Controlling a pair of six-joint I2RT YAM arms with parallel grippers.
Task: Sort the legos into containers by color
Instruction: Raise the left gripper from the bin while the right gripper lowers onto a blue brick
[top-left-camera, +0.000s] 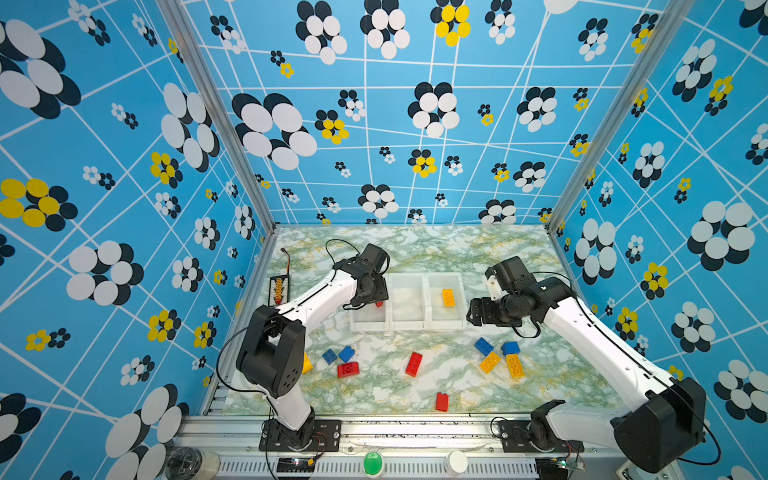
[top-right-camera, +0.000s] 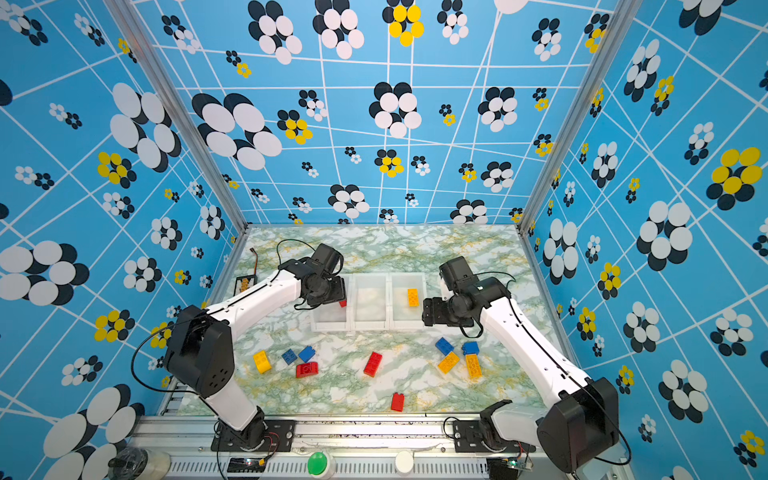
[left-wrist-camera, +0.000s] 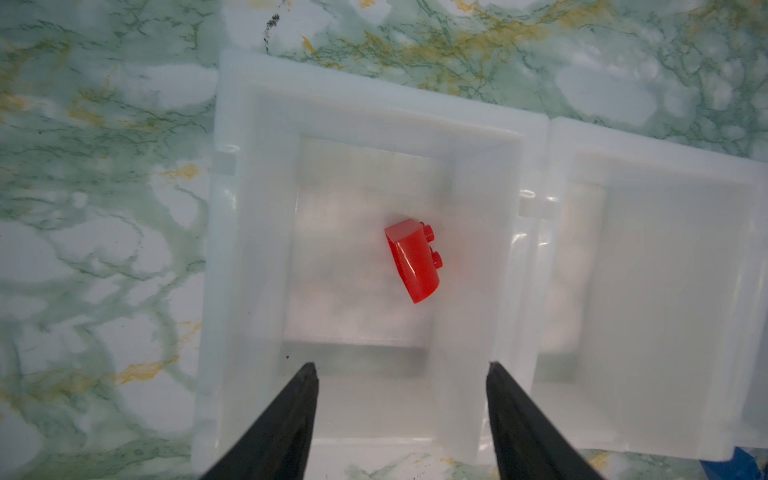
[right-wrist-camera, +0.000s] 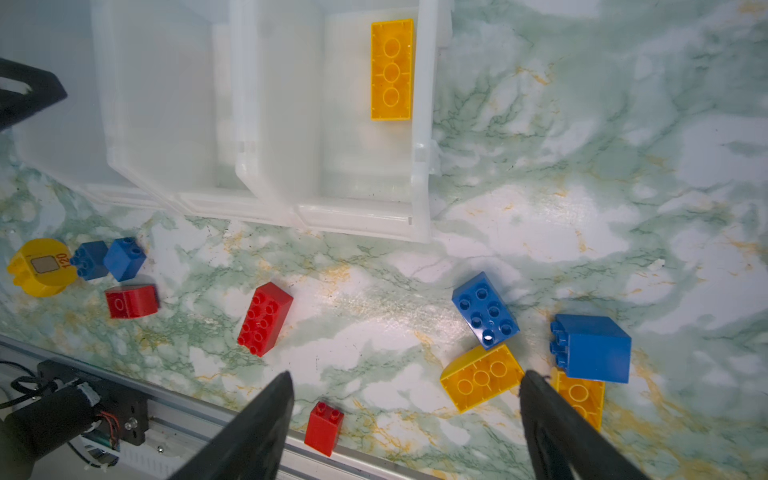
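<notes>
Green marble tabletop (top-left-camera: 415, 249), blue flower walls (top-left-camera: 374, 124). Red rounded lego (left-wrist-camera: 415, 264) lies in the left-end container (left-wrist-camera: 257, 249); left gripper (left-wrist-camera: 402, 365) above it, jaws apart, empty. Judgement: lift straight up clear of the rim, then take the red brick (top-left-camera: 414, 364) out front. Right gripper (right-wrist-camera: 407, 374) wide open, empty, over the blue/yellow cluster (right-wrist-camera: 485, 311). Only writing: "120" on the yellow round piece (right-wrist-camera: 39, 266).

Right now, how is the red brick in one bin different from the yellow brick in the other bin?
The red brick is short with a rounded side; the yellow brick is long and flat. The red brick lies on its side, studs pointing sideways; the yellow brick lies upside down, rings up. The red brick is in the left end bin, the yellow brick in the right end bin. Both are inside bins, with nothing gripping them.
</notes>
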